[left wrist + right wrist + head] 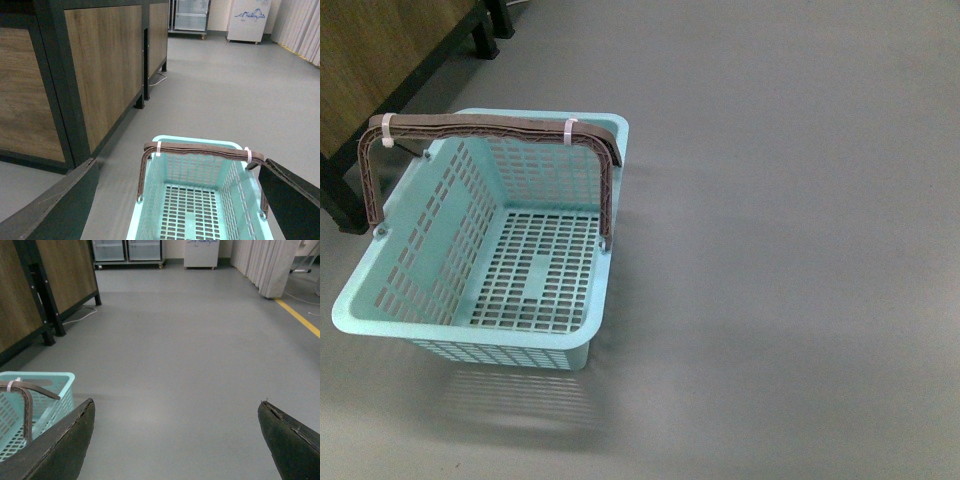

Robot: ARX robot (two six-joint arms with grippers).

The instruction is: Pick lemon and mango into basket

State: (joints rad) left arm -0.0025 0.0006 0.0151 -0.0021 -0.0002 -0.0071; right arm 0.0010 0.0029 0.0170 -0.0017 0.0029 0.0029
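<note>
Just ahead, framed btwn spread L jaws: basket [200, 140], untouched

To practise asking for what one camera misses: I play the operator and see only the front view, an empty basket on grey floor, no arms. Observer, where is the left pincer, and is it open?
Observer: The left pincer is open, fingers wide apart, above the basket.
Operator: And the right one?
Observer: The right pincer is open too, over bare floor, with the basket at the edge of its view.
Operator: Does either wrist camera show the lemon or the mango?
Observer: No, neither fruit shows in either wrist view.
</note>
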